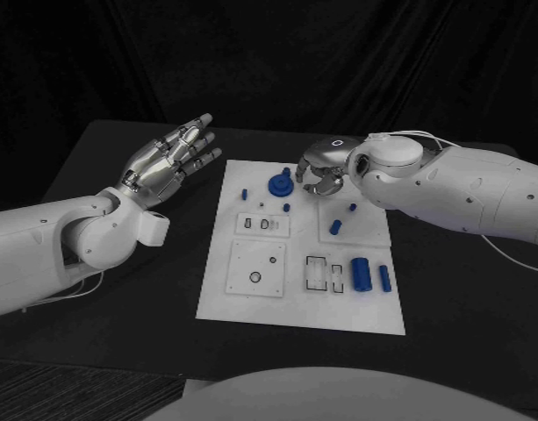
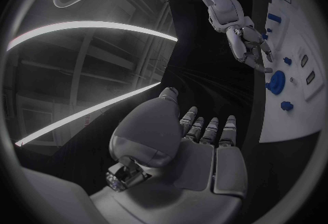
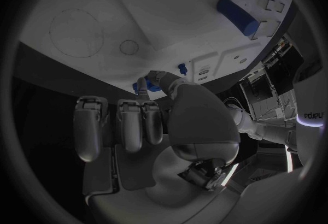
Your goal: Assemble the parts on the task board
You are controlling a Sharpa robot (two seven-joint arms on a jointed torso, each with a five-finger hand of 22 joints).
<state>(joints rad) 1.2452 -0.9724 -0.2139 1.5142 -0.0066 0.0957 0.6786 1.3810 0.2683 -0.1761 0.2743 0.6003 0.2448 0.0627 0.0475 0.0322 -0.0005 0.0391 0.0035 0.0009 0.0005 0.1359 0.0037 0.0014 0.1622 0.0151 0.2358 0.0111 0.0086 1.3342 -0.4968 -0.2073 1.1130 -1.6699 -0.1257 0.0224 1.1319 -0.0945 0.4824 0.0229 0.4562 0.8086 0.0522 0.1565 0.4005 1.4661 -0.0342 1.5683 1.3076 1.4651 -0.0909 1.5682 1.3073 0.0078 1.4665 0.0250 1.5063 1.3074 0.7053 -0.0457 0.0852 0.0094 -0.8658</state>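
Head view: white task board [image 1: 304,316] lying flat in the middle of the black table [image 1: 471,298], with small blue parts spread across it: a round knobbed part [image 1: 277,185] near the far edge, a small peg [image 1: 286,208] just beside it, a slanted part [image 1: 336,226] toward the right side, and a thick cylinder [image 1: 361,273] with a thin bar [image 1: 385,278] next to it at the near right. Left hand [image 1: 168,162] raised off the board's left edge, fingers spread, holding nothing; probably parked there to leave the board free for the other arm. Right hand [image 1: 319,173] low over the far edge, right beside the round knobbed part, fingers curled downward; likely reaching for that part or one close to it, though contact not clear from here. Left wrist view: own palm [image 2: 198,153] open and empty, fingers straight; beyond it the right hand [image 2: 249,46] above the board [image 2: 300,120], fingertips [image 2: 262,65] close over the round blue part [image 2: 276,82], nothing visibly between them. Right wrist view: fingers [image 3: 130,123] partly curled over the board [image 3: 95,11], thumb tip near a small blue piece [image 3: 182,68]; impossible to tell whether anything is pinched, so grasp uncertain. Assembly judged barely begun.
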